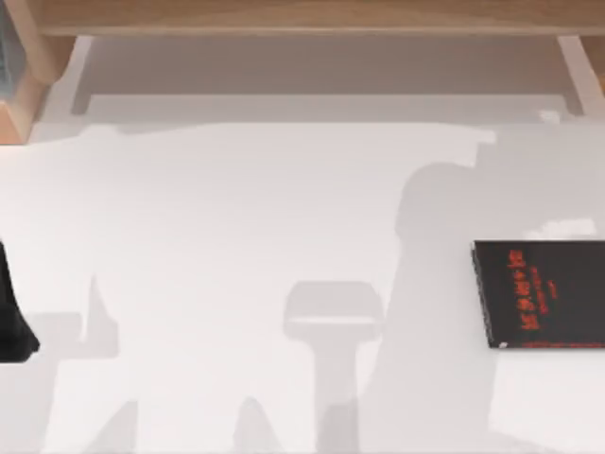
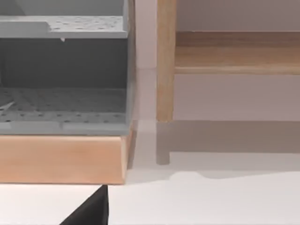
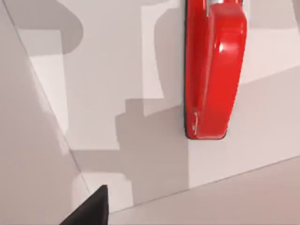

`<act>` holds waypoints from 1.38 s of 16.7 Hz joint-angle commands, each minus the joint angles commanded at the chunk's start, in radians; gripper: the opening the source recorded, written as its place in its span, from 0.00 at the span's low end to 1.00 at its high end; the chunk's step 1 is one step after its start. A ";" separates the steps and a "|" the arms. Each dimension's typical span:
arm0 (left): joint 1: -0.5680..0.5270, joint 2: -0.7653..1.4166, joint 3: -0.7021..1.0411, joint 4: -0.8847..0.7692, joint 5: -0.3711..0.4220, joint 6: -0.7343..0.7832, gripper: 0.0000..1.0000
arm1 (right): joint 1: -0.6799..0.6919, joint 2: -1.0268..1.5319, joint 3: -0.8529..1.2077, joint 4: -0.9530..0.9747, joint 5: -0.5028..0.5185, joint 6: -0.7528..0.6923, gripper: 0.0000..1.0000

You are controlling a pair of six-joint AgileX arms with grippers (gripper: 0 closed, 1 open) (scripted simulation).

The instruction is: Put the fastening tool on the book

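Fastening tool (image 3: 213, 70) lies on surface under your right wrist camera. Book (image 1: 544, 293) at 3 o'clock. Gripper state: can't tell.

Bright, even light floods the white bench (image 1: 236, 218), which carries soft-edged grey shadows across its near half and right side. A glossy highlight streaks the red fastening tool (image 3: 213, 70). Edges look slightly soft throughout.
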 joint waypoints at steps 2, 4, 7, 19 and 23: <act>0.000 0.000 0.000 0.000 0.000 0.000 1.00 | 0.018 -0.066 -0.008 -0.053 -0.004 0.010 1.00; 0.000 0.000 0.000 0.000 0.000 0.000 1.00 | 0.028 -0.104 -0.024 -0.081 -0.010 0.019 1.00; 0.000 0.000 0.000 0.000 0.000 0.000 1.00 | 0.024 -0.114 -0.054 -0.054 -0.011 0.019 1.00; 0.000 0.000 0.000 0.000 0.000 0.000 1.00 | -0.012 0.124 -0.181 0.301 -0.006 -0.015 1.00; 0.000 0.000 0.000 0.000 0.000 0.000 1.00 | -0.011 0.130 -0.179 0.305 -0.007 -0.014 1.00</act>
